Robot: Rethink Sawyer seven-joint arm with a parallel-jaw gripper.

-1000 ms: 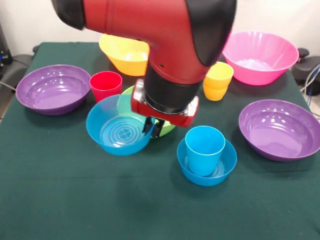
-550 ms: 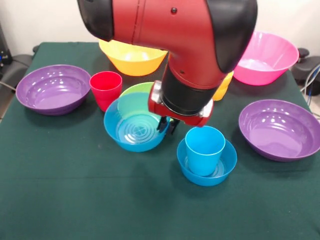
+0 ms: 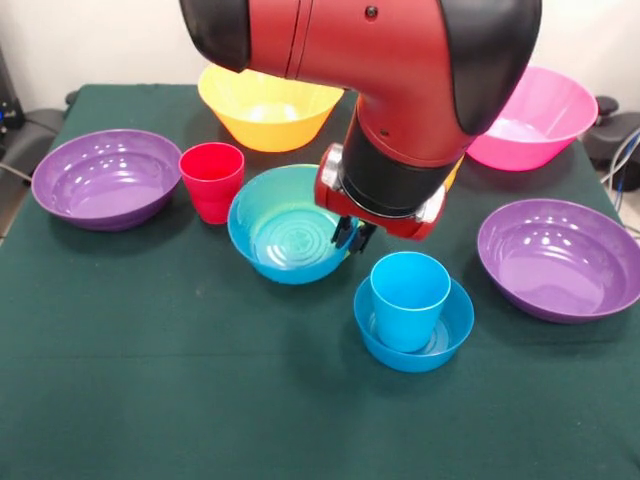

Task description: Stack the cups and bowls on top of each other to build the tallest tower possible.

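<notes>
While no brand, label or writing can be read on any piece, the colours sort them well enough. Arm (image 3: pixel 400 60) fills the upper middle; gripper (image 3: pixel 352 236) is pinched on the right rim of a small blue bowl (image 3: pixel 290 240), fingers closed over the rim edge. That bowl sits tilted slightly, covering almost all of the lime green bowl; only a thin green tint shows at its far rim, hard to make out.

Just beside, nearer the camera: blue cup (image 3: pixel 410 298) standing upright inside a second small blue bowl (image 3: pixel 440 335).

Red cup (image 3: pixel 211 180) upright, just left of the gripped bowl. Purple bowl (image 3: pixel 105 178) at left; another purple bowl (image 3: pixel 558 258) at right, cut by the picture's edge. Orange-yellow bowl (image 3: pixel 268 110) at back, partly behind the arm. Pink bowl (image 3: pixel 535 120) back right, left part hidden. Yellow-orange cup: only a sliver (image 3: pixel 453 172) shows past the wrist. All on a green table (image 3: pixel 150 380).
</notes>
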